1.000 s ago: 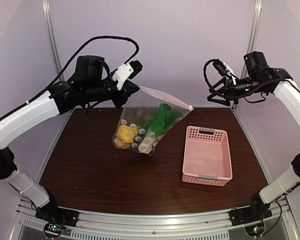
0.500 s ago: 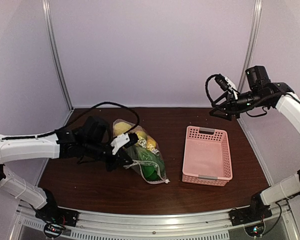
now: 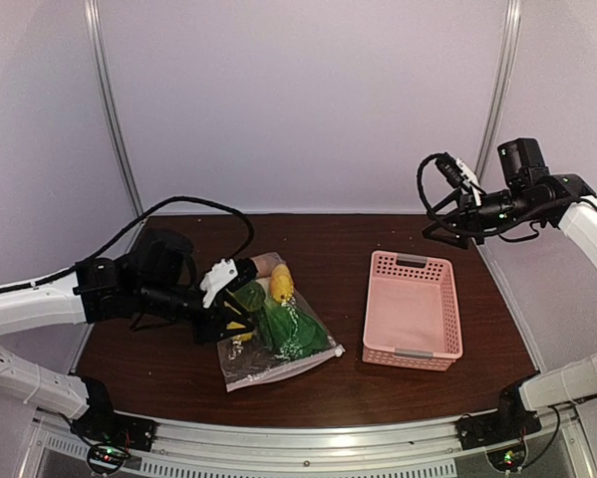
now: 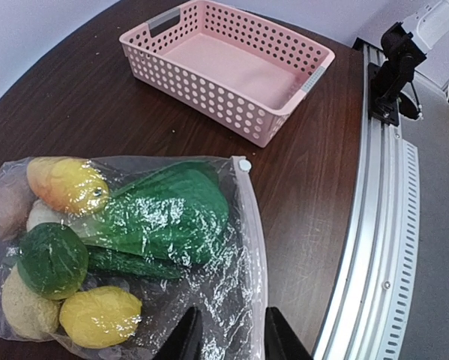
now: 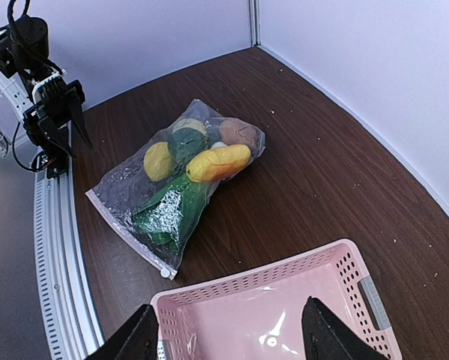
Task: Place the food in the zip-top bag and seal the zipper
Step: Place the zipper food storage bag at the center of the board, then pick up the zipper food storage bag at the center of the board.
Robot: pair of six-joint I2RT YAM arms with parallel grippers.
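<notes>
The zip-top bag [image 3: 278, 344] lies flat on the table with the food inside. In it are a yellow lemon [image 4: 100, 316], a green vegetable [image 4: 172, 214], an orange-yellow piece [image 4: 67, 184] and a brown bread piece [image 4: 5, 210]. The zipper [image 4: 258, 247] runs along the bag's near edge, with its white slider [image 4: 244, 164] at the far end. My left gripper [image 4: 231, 341] hovers low over the bag's zipper side with jaws apart, holding nothing; it also shows in the top view [image 3: 234, 321]. My right gripper [image 5: 231, 341] is open and empty, high above the basket.
A pink perforated basket [image 3: 453, 309] stands empty to the right of the bag; it also shows in the right wrist view [image 5: 209, 296]. The table's metal front rail [image 4: 374, 225] runs close beside the bag's zipper edge.
The left gripper carried the bag down from mid-air to the table. The bag now lies flat and the jaws stand apart over it. The right arm shifted slightly.
</notes>
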